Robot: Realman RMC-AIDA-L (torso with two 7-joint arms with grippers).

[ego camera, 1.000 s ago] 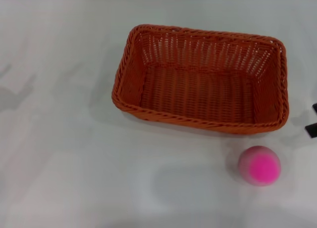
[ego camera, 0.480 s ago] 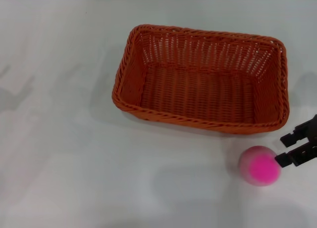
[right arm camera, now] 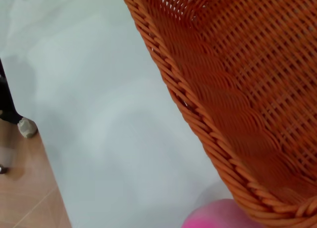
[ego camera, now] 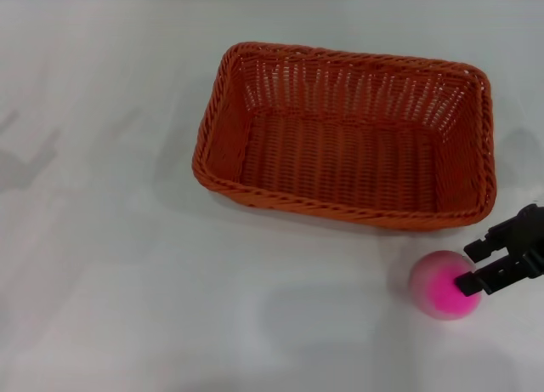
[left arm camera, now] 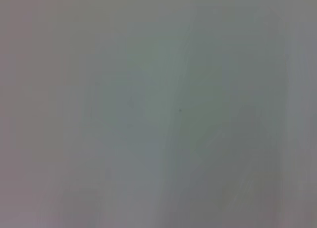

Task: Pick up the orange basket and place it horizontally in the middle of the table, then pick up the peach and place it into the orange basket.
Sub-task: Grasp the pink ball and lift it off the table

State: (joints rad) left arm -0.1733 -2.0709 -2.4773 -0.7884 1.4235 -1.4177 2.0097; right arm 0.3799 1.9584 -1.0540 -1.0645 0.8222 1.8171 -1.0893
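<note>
From the head view, the orange basket sits flat on the white surface, with lots of bare room on its left. The peach lies near the basket's front right corner, not touching it. The right end effector reaches in from the right, its two black fingers apart, one tip over the peach, gripping nothing.

The left wrist view shows only grey blur.

In the right wrist view, the basket's braided rim and woven slats are beside the round pink peach, and the surface's edge meets a brown floor.
</note>
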